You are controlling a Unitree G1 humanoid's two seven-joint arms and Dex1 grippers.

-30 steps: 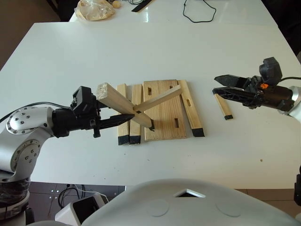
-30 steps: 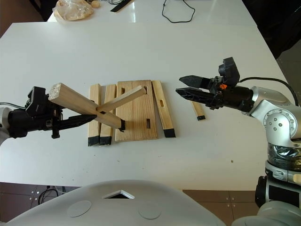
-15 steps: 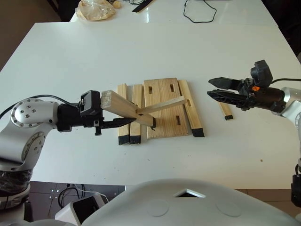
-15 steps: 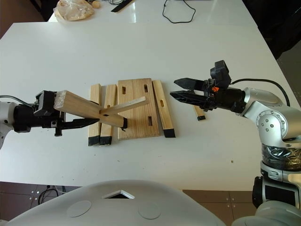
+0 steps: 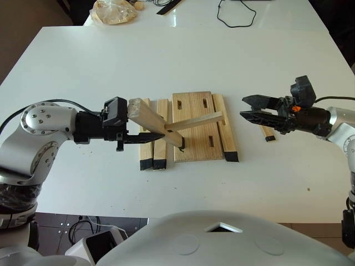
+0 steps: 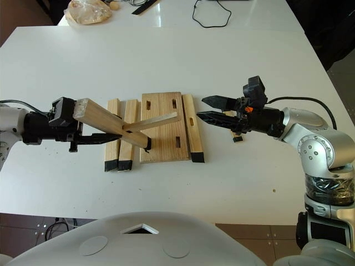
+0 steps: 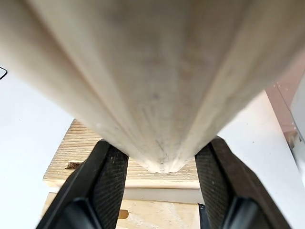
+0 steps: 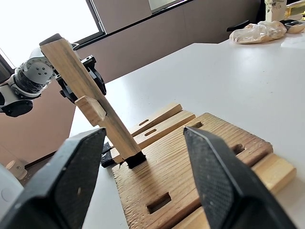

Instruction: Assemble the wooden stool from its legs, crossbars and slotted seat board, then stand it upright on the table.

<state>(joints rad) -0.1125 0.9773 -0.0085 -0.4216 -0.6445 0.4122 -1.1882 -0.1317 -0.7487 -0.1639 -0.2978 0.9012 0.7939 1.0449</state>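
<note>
Left eye view: left end effector (image 5: 147, 137) clamps the leg (image 5: 151, 119); right end effector (image 5: 243, 107) gapes wide.

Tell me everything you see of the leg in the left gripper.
The leg is a pale, square-section wooden bar with a bare top end and a black-capped foot. It tilts, foot down at the seat board near its left edge. A thinner crossbar sticks out from its middle. The left gripper is shut on it.

Tilted leg (image 5: 152, 119) with crossbar (image 5: 197, 119), foot on flat seat board (image 5: 194, 141).
</note>
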